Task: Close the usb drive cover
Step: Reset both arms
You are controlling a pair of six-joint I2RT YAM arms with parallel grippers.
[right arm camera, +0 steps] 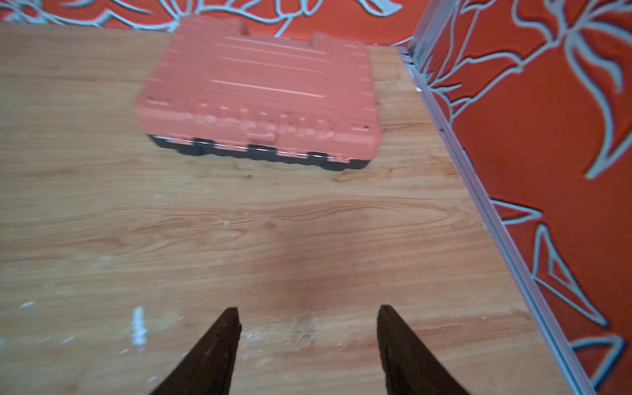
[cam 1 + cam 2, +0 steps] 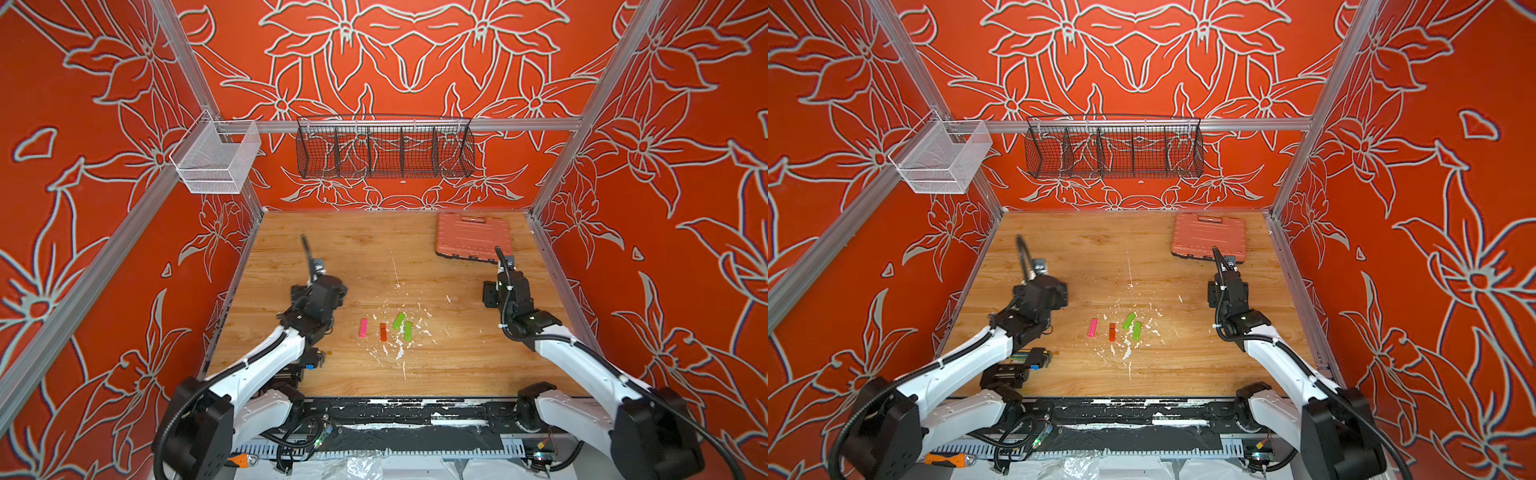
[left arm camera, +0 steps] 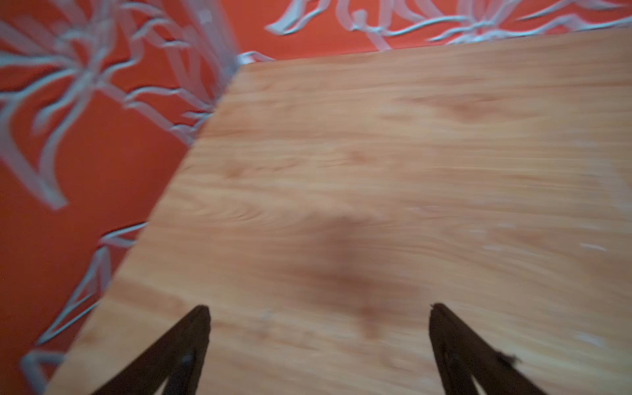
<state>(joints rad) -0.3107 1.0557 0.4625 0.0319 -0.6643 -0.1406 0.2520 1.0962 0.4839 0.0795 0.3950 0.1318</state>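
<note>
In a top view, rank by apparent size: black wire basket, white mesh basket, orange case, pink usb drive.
1. black wire basket
2. white mesh basket
3. orange case
4. pink usb drive
Both baskets hang nearer the camera; true sizes may differ.

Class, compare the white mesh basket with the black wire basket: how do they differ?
The white mesh basket is short and undivided; the black wire basket is long, with dividers. The white hangs in the left corner, the black centrally at the back. Both are hanging mesh baskets.

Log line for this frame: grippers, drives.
left gripper: open, empty | right gripper: open, empty | USB drives: four on table, none held
</note>
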